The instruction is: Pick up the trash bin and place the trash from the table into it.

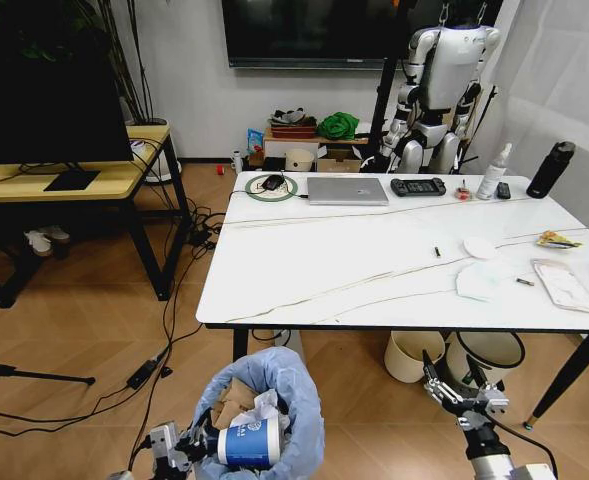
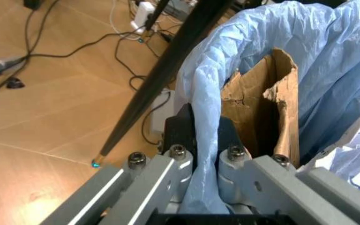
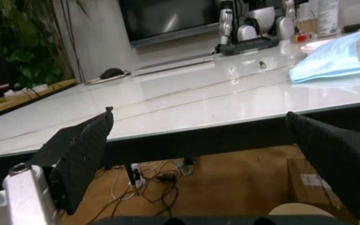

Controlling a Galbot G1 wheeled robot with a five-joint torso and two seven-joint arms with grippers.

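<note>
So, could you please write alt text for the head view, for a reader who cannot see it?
The left claw is shut on the rim of the trash bin, which already holds a cardboard carton, a tissue and a paper cup. The right claw is open before the table, where a crumpled tissue, a round lid and wrappers remain.

The white marble-look counter [image 1: 354, 260] carries a closed laptop [image 1: 347, 190], a game controller [image 1: 418, 186], a black bottle [image 1: 551, 169], a white bottle [image 1: 493, 172], and wrappers near its right edge.
</note>
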